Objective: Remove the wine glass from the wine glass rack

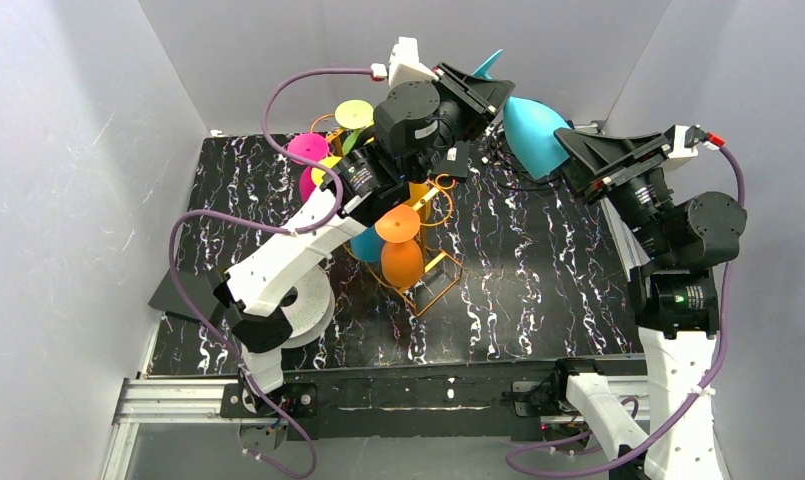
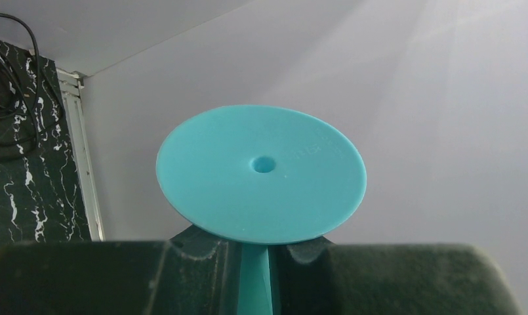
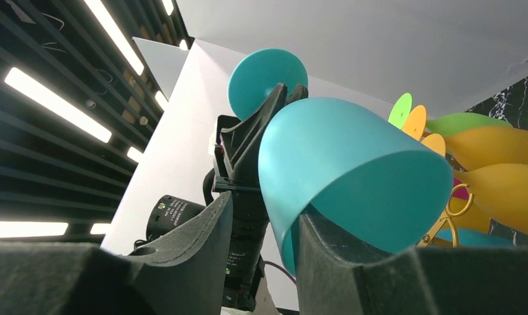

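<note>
One wine glass (image 1: 531, 130) is off the wine glass rack (image 1: 440, 283), stem pinched in the left gripper (image 2: 254, 252) (right gripper (image 1: 568, 150) gapes astride its bowl, unclamped); removal looks done.

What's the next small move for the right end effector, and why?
Probably close the right end effector on the teal wine glass: its bowl rim sits in the open gap, while the left end effector grips the stem, clear of the rack.
</note>
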Available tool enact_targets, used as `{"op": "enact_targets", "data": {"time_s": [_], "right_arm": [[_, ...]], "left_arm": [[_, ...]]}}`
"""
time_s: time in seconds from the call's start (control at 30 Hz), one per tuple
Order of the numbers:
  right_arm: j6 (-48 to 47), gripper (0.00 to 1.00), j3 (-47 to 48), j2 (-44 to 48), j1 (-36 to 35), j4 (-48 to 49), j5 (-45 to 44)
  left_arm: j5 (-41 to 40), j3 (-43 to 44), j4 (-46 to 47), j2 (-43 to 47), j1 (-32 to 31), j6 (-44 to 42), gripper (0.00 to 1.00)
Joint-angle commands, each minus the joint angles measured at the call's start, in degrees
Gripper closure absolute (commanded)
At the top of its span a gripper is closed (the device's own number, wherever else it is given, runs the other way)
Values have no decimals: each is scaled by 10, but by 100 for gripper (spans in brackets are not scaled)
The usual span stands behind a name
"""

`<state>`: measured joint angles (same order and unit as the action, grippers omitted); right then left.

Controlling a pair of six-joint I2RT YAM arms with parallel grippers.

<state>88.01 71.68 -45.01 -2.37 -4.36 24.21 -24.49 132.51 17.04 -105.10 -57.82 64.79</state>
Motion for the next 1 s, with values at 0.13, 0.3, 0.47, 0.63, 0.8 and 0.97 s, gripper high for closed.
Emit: {"op": "enact_targets", "data": {"time_s": [0.13,0.3,0.47,0.63,0.8,0.97], "right_arm": [[6,62,25,-3,-1,38,-9],[7,65,20,0,-1,38,-11],[12,84,13,1,-2,38,-12],[15,99,17,-5,-2,38,-13],[14,99,16,-9,-2,38,-14],[8,99,23,-14,-2,38,-25]], "left_arm": [[-21,29,55,13,2,0,100],[-30,3,71,24,2,-5,100],[-31,-13,73,32,2,0,100],[-45,-16,55,36,2,8,100],[-57,-71,79,68,2,5,56],[-34,-108,63,95,15,27,12]]}}
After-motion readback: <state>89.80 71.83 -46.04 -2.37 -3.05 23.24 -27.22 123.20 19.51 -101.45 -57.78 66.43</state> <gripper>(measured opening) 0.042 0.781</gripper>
